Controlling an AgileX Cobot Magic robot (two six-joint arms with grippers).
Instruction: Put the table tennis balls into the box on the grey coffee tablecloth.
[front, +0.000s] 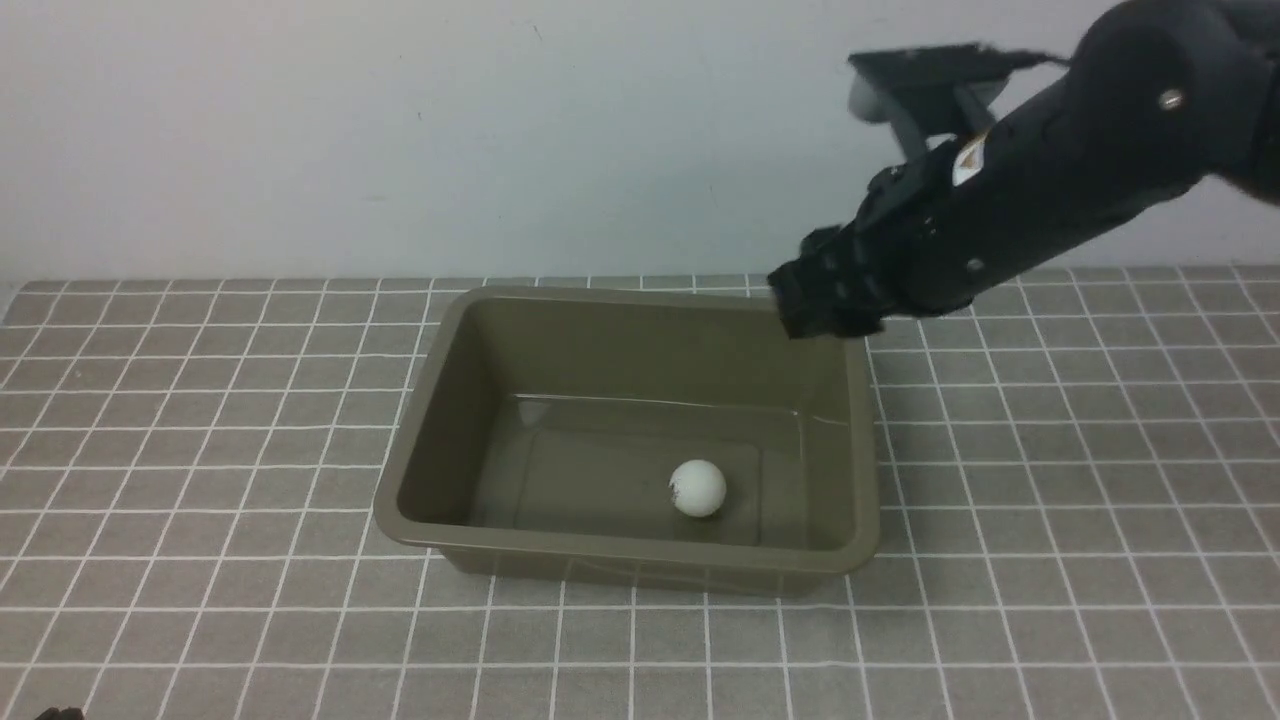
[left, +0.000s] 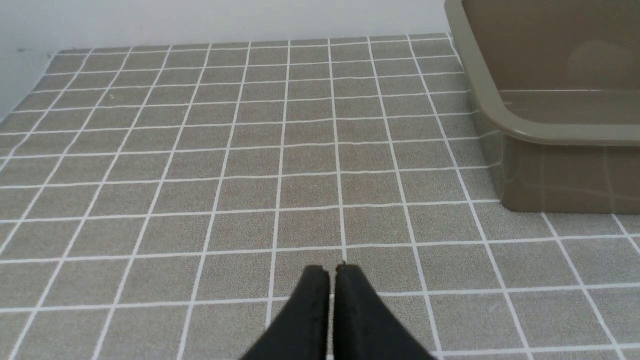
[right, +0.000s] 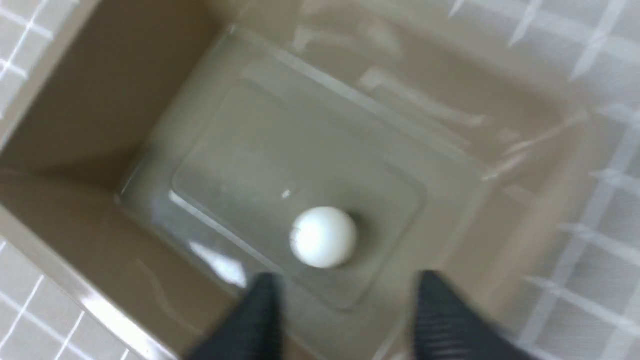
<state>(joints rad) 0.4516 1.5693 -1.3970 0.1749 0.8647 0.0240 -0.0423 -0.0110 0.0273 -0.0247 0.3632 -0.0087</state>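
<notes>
The white table tennis ball (front: 697, 488) lies on the floor of the olive-brown box (front: 455, 330), which stands on the grey coffee tablecloth (front: 200, 420). In the right wrist view the ball (right: 323, 236) lies free on the glossy floor of the box (right: 105, 100). My right gripper (front: 815, 305) hangs above the box's far right corner; its jaws (right: 345, 285) are open and empty, with the ball beyond them. My left gripper (left: 332, 272) is shut and empty, low over the cloth to the left of the box (left: 505, 120).
A pale wall (front: 400, 130) runs behind the table. The gridded cloth (left: 200, 150) stretches left of the box and across the front. The right arm's black body (front: 1050, 170) reaches in from the upper right.
</notes>
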